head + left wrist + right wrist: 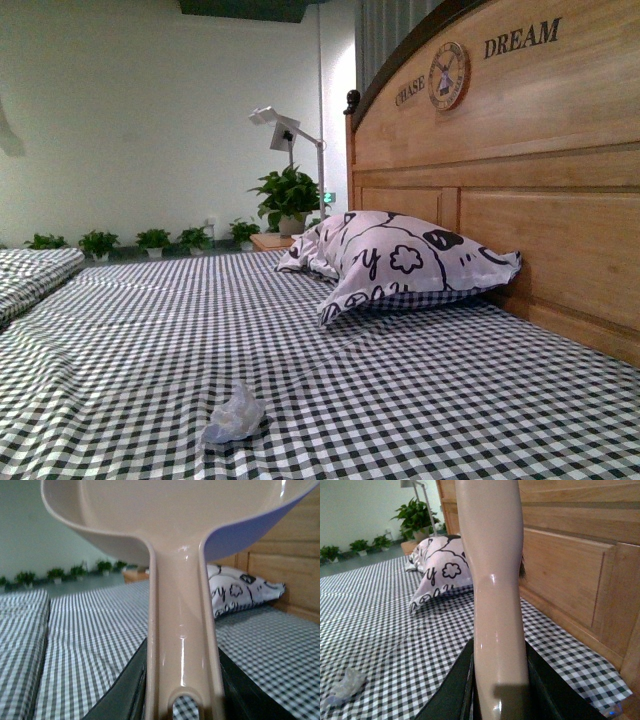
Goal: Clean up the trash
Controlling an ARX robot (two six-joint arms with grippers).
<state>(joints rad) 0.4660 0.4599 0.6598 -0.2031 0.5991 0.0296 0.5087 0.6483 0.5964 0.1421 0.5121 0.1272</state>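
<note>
The trash [236, 416], a small crumpled wad of white tissue, lies on the checked bedsheet near the front; it also shows low in the right wrist view [345, 684]. My left gripper [182, 700] is shut on the handle of the beige dustpan [180, 525], held above the bed with its pan pointing away. My right gripper [500, 690] is shut on the beige brush handle [492, 565], held above the bed near the headboard. Neither gripper shows in the front view.
A white pillow [395, 260] with black doodles leans against the wooden headboard [520, 190] at the right. The black-and-white checked sheet [150, 330] covers the bed. Potted plants [288, 198] and a white lamp [285, 125] stand beyond the bed's far end.
</note>
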